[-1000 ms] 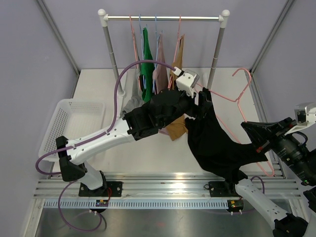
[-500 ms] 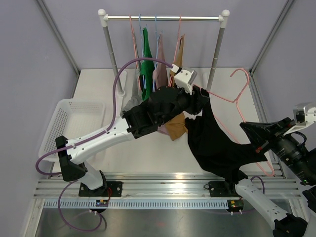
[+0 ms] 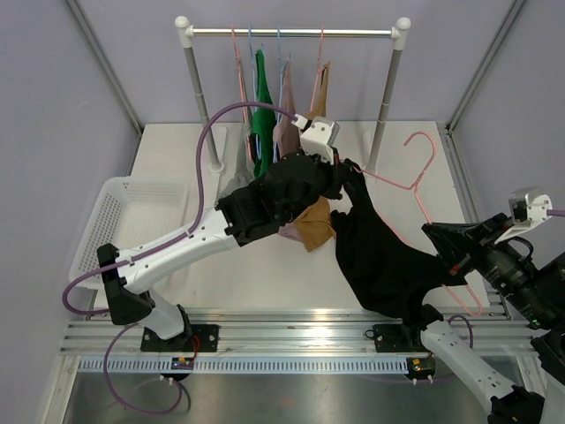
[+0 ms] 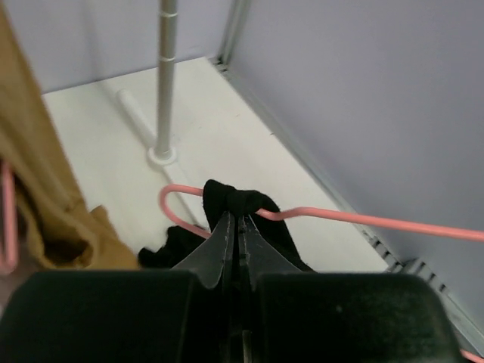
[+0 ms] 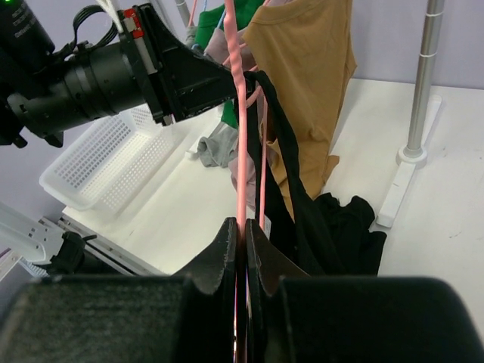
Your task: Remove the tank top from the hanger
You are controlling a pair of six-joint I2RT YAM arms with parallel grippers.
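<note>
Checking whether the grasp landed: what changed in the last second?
The left gripper closed on the black tank top where it drapes over the pink hanger and drew it slightly left, toward the rack; the hanger swung along. The right gripper stayed clamped on the hanger; the hanging clothes and basket did not move.

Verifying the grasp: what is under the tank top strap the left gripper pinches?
The pink hanger runs under the tank top strap, showing on both sides. The left gripper is shut on the strap; fabric covers the wire there, so whether it is pinched too is hidden.
</note>
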